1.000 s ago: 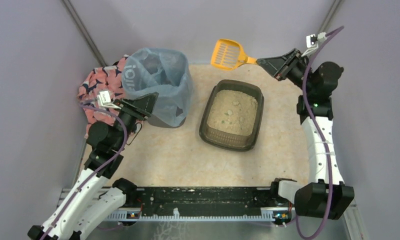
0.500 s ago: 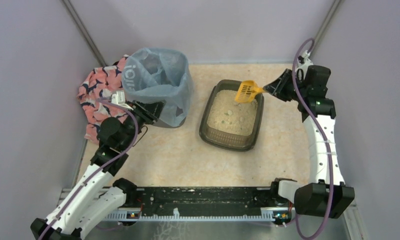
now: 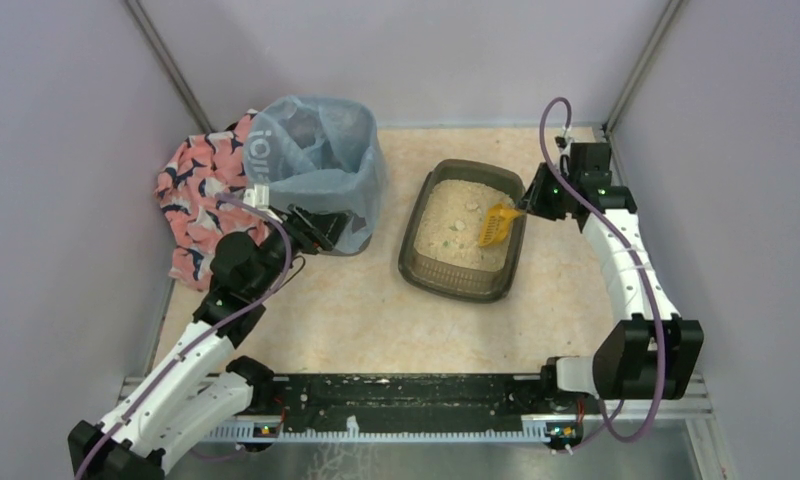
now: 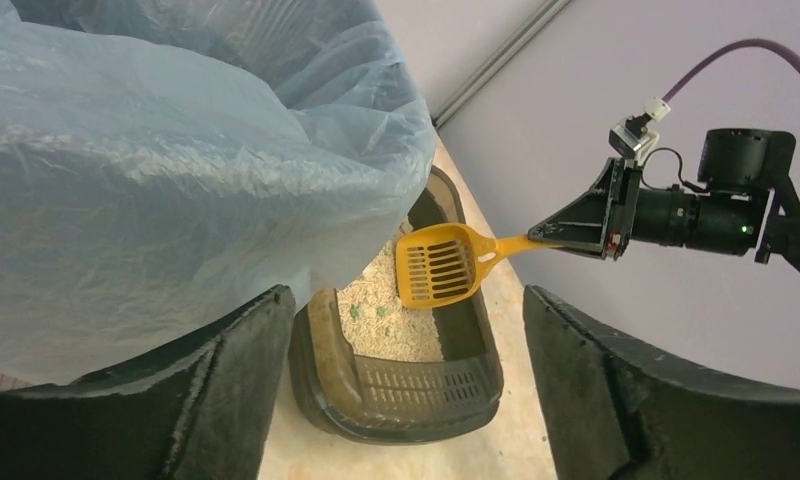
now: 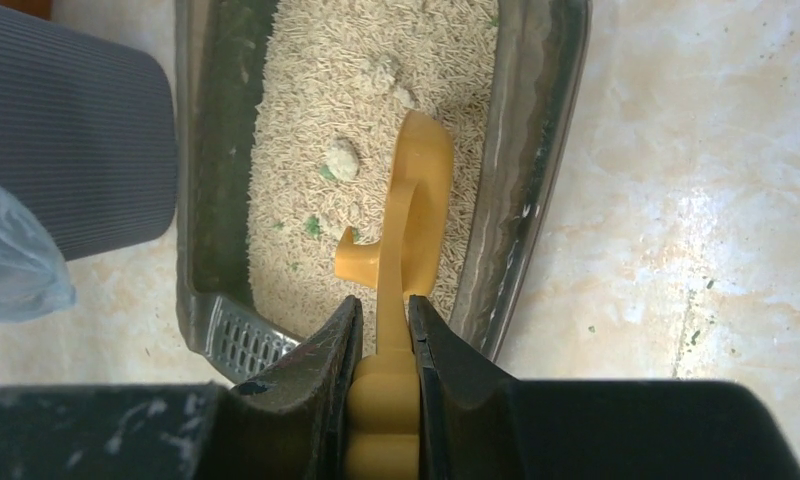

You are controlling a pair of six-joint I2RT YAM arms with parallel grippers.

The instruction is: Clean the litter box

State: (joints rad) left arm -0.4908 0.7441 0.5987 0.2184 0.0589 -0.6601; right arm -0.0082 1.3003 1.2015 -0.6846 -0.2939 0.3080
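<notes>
Litter, beige and granular, fills the box (image 3: pixel 454 281), a shallow dark tray that sits on the worktop (image 3: pixel 356 310) right of centre, its long side running away from the arm bases. It stands apart from the bin (image 3: pixel 362 216), which is lined with a pale blue bag and lies to its left. A few pale clumps (image 3: pixel 468 207) rest on the litter toward the far half, and the right wrist view shows one rounded clump (image 5: pixel 342 157) with small green specks close by. A slotted grid is moulded into the box's near end (image 5: pixel 238 340).

The right hand (image 3: pixel 533 205) hangs just outside the box's right wall, its jaws clamped together on the handle of an orange scoop (image 3: pixel 493 224). The scoop's slotted head reaches over that wall and sits low above the litter on the right side of the box, turned partly on edge in the wrist view (image 5: pixel 417 195). Whether its far lip touches the litter I cannot tell.

The left hand (image 3: pixel 321 228) is at the near side of the bin, up near its rim, with its jaws wide apart and nothing gripped. Through its own camera the two dark fingers (image 4: pixel 226 400) frame the bag on the left and the box beyond.

A pink patterned cloth (image 3: pixel 196 190) lies bunched against the left wall, to the left of the bin.
</notes>
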